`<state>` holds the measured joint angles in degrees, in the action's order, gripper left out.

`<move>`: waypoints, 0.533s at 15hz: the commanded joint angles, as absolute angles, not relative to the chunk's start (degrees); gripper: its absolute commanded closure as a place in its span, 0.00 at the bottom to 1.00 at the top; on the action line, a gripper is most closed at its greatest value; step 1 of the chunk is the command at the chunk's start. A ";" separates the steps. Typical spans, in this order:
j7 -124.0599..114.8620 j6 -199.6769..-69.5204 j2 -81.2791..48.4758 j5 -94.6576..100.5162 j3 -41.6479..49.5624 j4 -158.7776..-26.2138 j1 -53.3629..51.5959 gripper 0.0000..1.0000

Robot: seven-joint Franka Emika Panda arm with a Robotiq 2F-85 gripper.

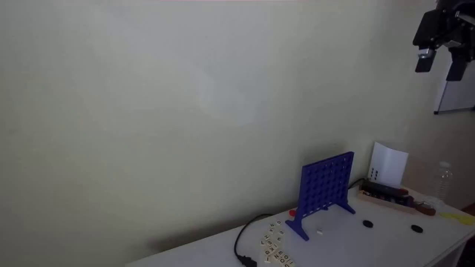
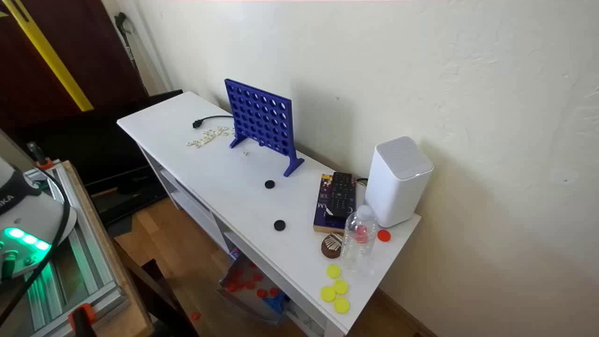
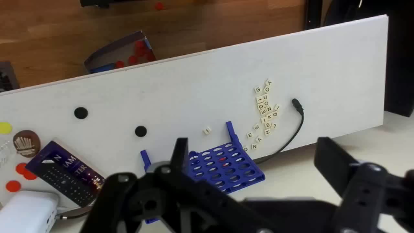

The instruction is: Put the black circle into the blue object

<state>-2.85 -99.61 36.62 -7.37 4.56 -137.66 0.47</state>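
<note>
Room lies open above and around both discs [image 2: 270, 184], while the upright grid [image 2: 260, 118] bars passage near the wall [image 2: 468, 93], the bottle [image 2: 359, 238] near one end of the counter [image 2: 210, 173].

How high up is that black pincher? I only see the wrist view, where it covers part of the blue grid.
Observer: In an exterior view, the gripper appears well above the top of the blue grid.
Operator: I see one yellow disc at the left edge of my picture. Any more?
Observer: Yes, an exterior view shows four yellow discs on the table.
Operator: And what's that see-through shape cut off beside it?
Observer: A clear bottle, standing upright in both exterior views.
</note>
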 commanded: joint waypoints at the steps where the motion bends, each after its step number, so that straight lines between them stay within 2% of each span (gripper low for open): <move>1: -2.40 -99.39 36.52 -7.79 3.84 -137.48 1.44 0.00; 6: -2.39 -99.39 36.52 -7.79 3.84 -137.47 1.44 0.00; 8: -2.76 -100.22 32.63 -7.64 4.46 -137.03 2.20 0.00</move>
<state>-2.85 -99.62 36.43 -7.37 4.44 -137.68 0.70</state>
